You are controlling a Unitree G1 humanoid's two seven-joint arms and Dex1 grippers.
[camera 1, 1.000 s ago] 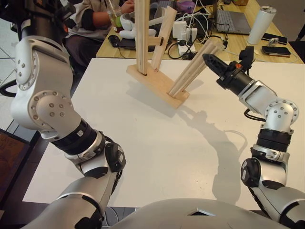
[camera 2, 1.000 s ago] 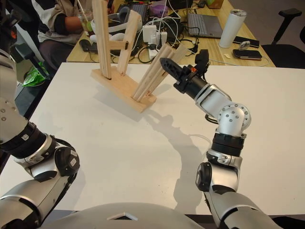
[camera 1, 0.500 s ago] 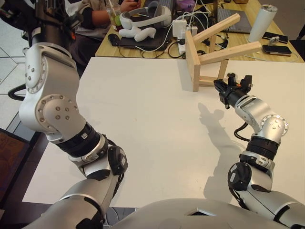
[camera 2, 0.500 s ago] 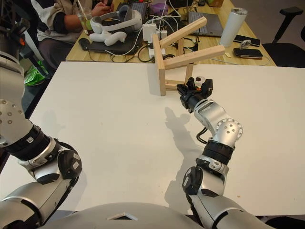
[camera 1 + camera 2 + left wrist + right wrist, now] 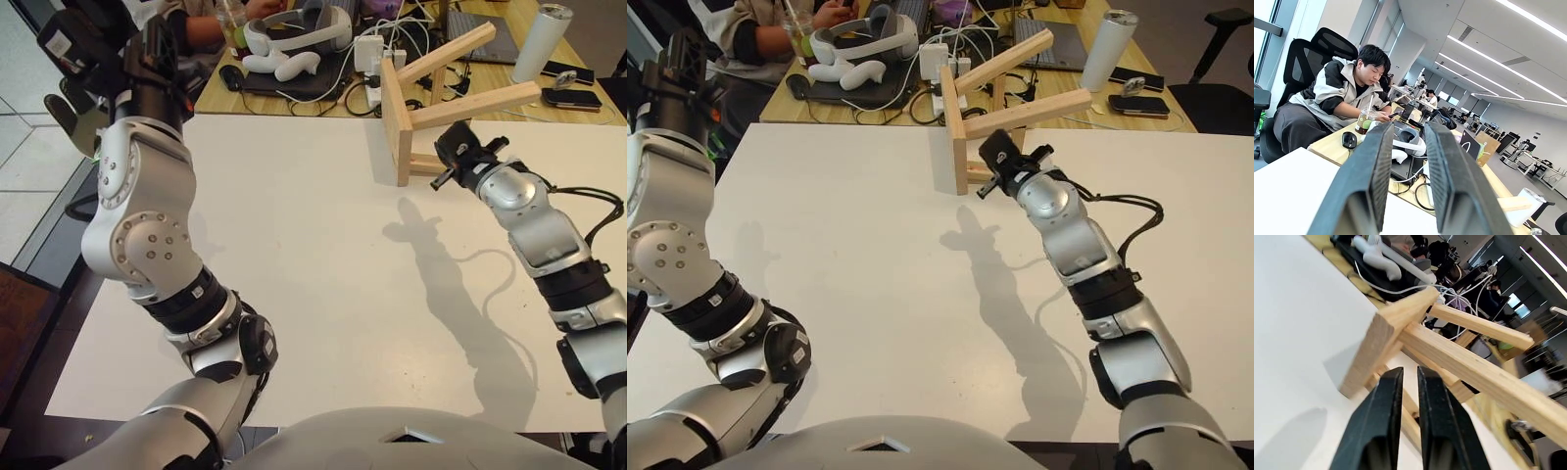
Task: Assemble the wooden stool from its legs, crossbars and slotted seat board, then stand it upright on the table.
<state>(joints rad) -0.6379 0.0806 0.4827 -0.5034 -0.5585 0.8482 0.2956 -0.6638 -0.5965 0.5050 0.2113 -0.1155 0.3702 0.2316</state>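
Wooden stool (image 5: 393,122) is lying on its side on the white tabletop (image 5: 313,294), right gripper (image 5: 1409,382) hovering beside it clenched and empty, left gripper (image 5: 1409,131) hanging released, raised.

The stool (image 5: 394,117) is pale yellow wood with thin brown lines in it. The table (image 5: 323,255) is plain white. The right gripper (image 5: 1409,369) is shiny black, and the left gripper (image 5: 1409,126) is dull dark grey. At 12 o'clock the desk (image 5: 217,104) is yellow-brown, the headset (image 5: 294,34) is white and the mouse (image 5: 232,81) is black. At 1 o'clock the tumbler (image 5: 537,44) is white with a silver lid
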